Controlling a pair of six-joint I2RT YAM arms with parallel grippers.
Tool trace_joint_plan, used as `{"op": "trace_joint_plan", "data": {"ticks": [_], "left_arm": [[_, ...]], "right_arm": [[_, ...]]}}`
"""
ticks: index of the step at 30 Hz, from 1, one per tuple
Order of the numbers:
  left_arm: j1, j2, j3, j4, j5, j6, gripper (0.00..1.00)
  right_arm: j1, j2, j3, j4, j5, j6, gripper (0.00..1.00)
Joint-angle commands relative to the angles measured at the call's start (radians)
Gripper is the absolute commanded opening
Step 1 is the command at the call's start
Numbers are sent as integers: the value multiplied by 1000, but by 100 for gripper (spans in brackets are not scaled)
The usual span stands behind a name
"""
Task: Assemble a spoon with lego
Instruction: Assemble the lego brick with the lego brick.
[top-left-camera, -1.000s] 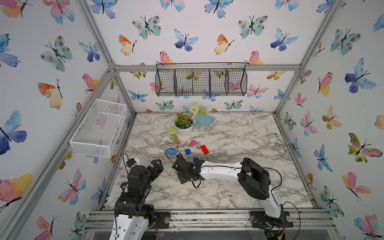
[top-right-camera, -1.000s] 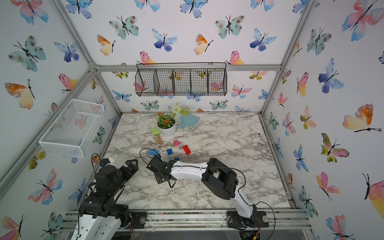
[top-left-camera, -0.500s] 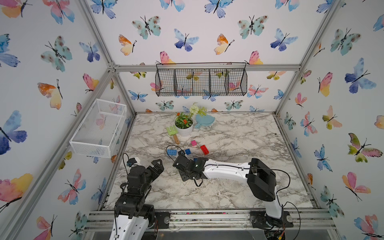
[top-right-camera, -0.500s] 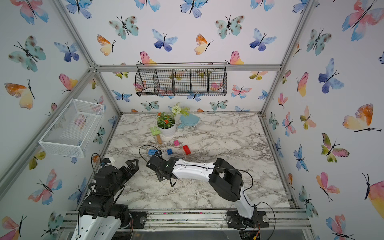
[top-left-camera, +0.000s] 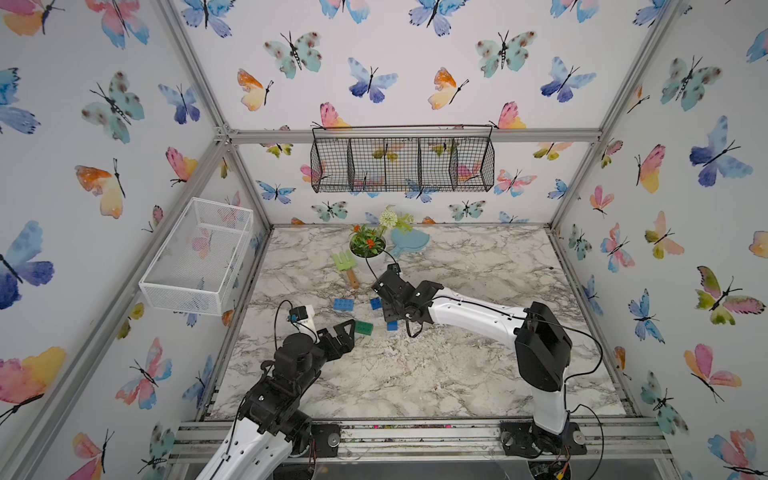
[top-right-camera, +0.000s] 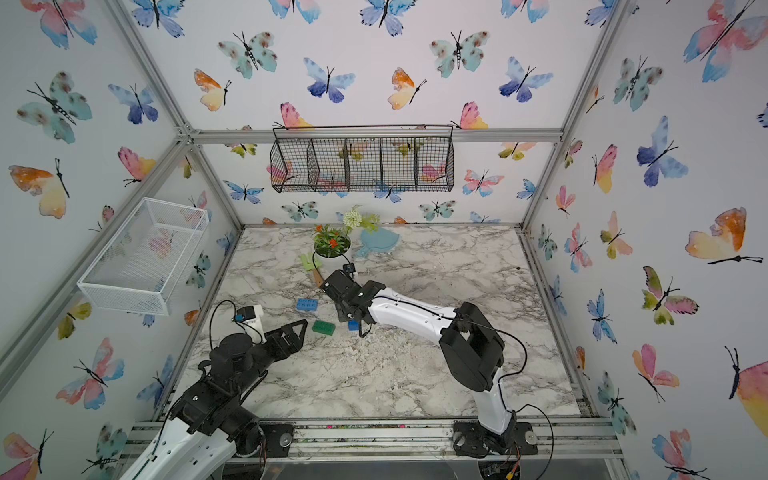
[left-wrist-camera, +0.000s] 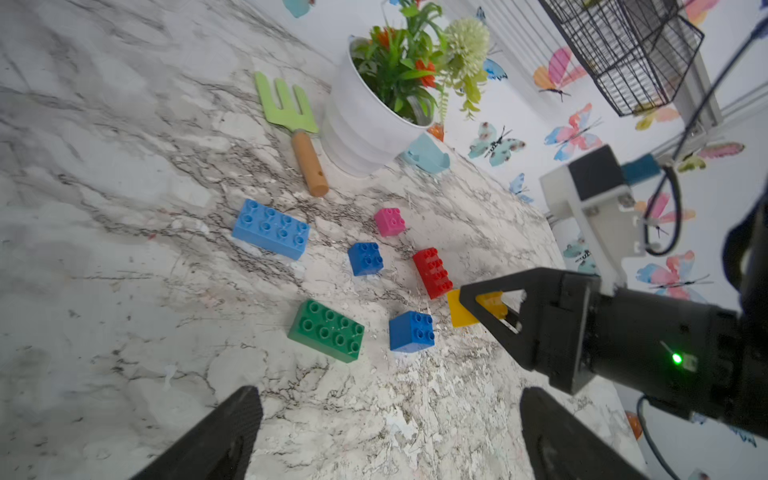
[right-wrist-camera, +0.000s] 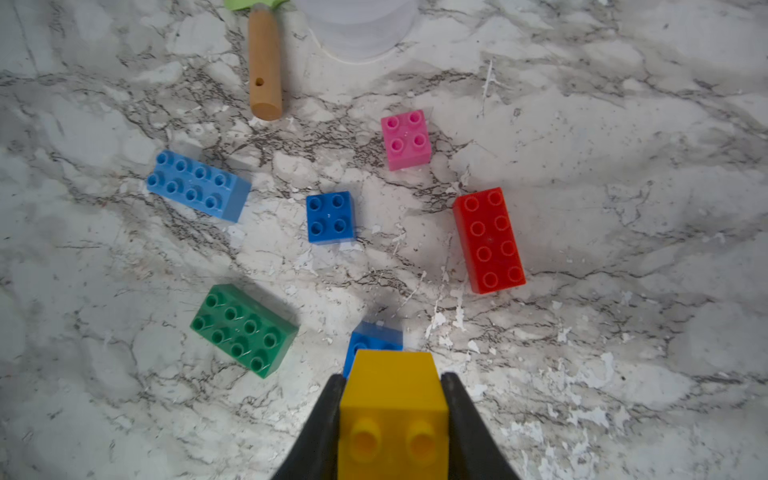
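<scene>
My right gripper (right-wrist-camera: 393, 376) is shut on a yellow lego brick (right-wrist-camera: 392, 399), studs facing the camera, held well above a dark blue brick (right-wrist-camera: 376, 338). Loose on the marble lie a second dark blue brick (right-wrist-camera: 330, 217), a green one (right-wrist-camera: 244, 330), a light blue one (right-wrist-camera: 198, 185), a pink one (right-wrist-camera: 406, 139) and a red one (right-wrist-camera: 489, 240). No spoon is in view. In a top view the right gripper (top-left-camera: 391, 311) hangs over the bricks. My left gripper (left-wrist-camera: 390, 415) stands open and empty, just short of the green brick (top-left-camera: 364, 328).
A green toy rake (left-wrist-camera: 291, 112) with a wooden handle lies beside a white flower pot (left-wrist-camera: 365, 124), just behind the bricks. A pale-blue toy shovel (top-left-camera: 409, 241) sits at the back. A white wire basket (top-left-camera: 199, 257) hangs on the left wall, a black one (top-left-camera: 401, 158) on the back wall.
My right gripper has moved back and to the right, uncovering the green brick, and now sits over the dark blue brick. The left arm has moved to the right.
</scene>
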Motion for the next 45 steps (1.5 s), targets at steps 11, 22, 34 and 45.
{"op": "trace_joint_plan", "data": {"ticks": [11,22,34,45], "left_arm": [[-173,-28,-28,91,-226,31,98],[-174,-34,-20,60,-222,24,98],[-172,-74,-13,25,-230,30,98],[-174,-119,-16,-10,-239,30,98]], "right_arm": [[2,78,61,-41,-10,101,4],[3,81,26,-23,-19,197,1],[18,116,31,-22,-13,231,1],[23,142,31,-49,3,242,1]]}}
